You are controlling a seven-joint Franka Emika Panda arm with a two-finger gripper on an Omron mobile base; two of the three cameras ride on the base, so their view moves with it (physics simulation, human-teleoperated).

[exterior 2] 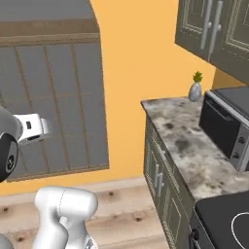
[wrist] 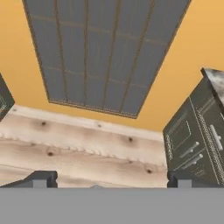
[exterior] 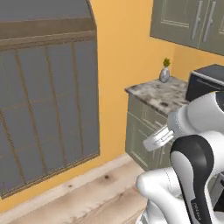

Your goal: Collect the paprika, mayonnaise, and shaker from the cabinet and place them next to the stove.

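Currently my claw (wrist: pixel 109 179) stands spread wide, holding nothing; the cabinet (exterior 2: pixel 214 29) doors at far right look closed, nothing beside the stove (exterior 2: pixel 228 221).

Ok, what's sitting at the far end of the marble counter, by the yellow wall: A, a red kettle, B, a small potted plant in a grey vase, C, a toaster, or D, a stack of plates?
B: a small plant in a grey vase stands at the counter's far end, beyond the black microwave.
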